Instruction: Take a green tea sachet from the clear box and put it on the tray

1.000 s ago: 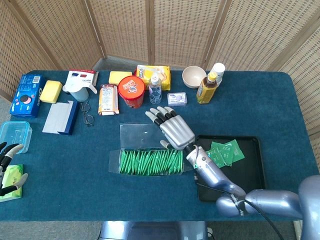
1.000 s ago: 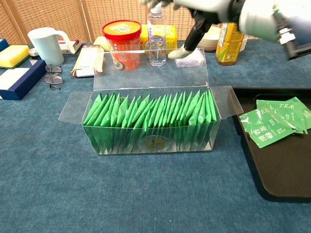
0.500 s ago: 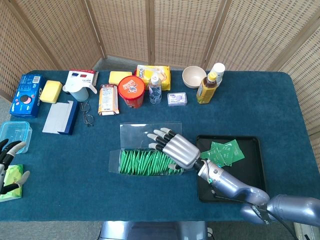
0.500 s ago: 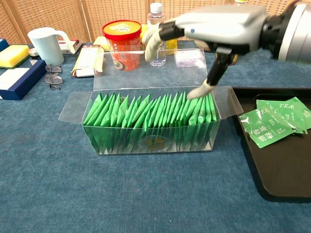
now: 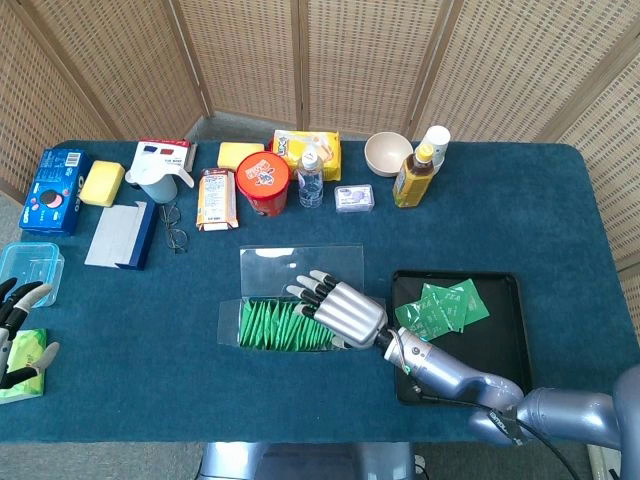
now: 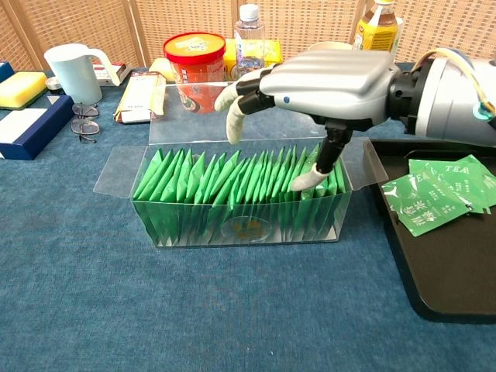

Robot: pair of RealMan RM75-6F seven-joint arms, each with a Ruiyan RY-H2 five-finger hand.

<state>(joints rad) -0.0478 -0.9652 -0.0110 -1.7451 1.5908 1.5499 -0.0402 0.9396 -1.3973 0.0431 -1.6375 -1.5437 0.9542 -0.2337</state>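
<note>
- The right robot hand [image 6: 325, 81] hangs over the right end of the clear box [image 6: 240, 225], palm down, fingers spread. Its thumb tip [image 6: 304, 180] dips among the upright sachets and touches their tops; nothing is pinched or lifted, so it is released, not grasping.
- Directly beneath it, the green tea sachets in the box [image 6: 232, 182] stand in one dense row, too tightly packed to count exactly. The box flaps lie open at both ends and behind.
- Just beside the robot hand, on the wrist side, the black tray [image 5: 500, 345] already carries loose green sachets [image 5: 440, 305]; about three or four overlap, and I cannot separate them surely.
- Judged from this, the task is at the reach stage: a sachet must be pinched, drawn out and carried to the tray.
- Well apart, above the left edge of the surface [image 5: 560, 220], the left robot hand [image 5: 20, 330] hovers with fingers apart, holding nothing.
- Beyond the box stand one red-lidded cup [image 5: 262, 181], one water bottle [image 5: 311, 177], one bowl [image 5: 388, 153] and one yellow drink bottle [image 5: 412, 176].
</note>
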